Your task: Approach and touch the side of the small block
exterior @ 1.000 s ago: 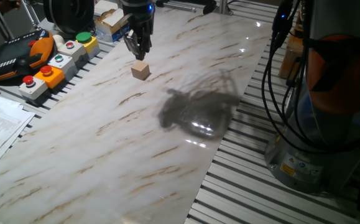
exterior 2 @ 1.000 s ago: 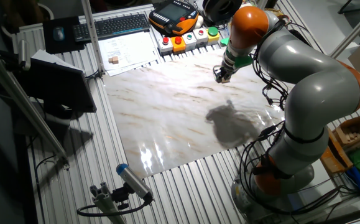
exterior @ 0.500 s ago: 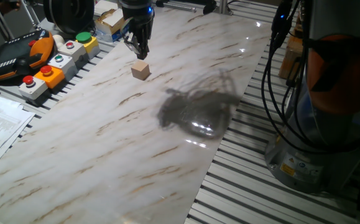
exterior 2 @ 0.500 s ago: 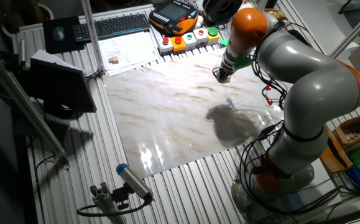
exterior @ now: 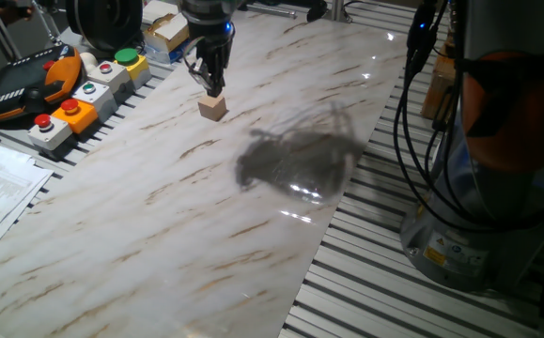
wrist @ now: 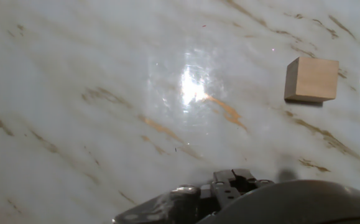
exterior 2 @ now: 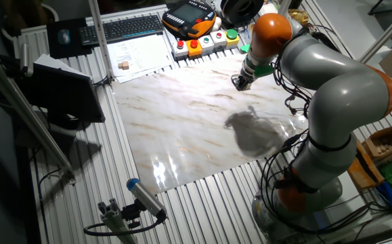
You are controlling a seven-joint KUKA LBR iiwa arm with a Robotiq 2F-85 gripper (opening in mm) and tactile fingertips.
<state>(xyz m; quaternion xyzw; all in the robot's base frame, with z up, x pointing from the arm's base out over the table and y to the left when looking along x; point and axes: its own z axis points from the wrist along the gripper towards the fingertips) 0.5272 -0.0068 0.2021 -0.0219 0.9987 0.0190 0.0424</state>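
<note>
On the white marble table top sat the small light-tan wooden cube, alone, near the grey button boxes. Just behind it hung the black two-finger gripper, not touching; its fingers were shut. A fast push might knock the cube away.

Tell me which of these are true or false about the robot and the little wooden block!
1. The small block sits on the marble table. True.
2. The gripper is holding the block up in the air. False: the block rests on the table, ungrasped.
3. A box with a green button stands at the table's edge. True.
4. The block is blue. False: it is light tan wood.
</note>
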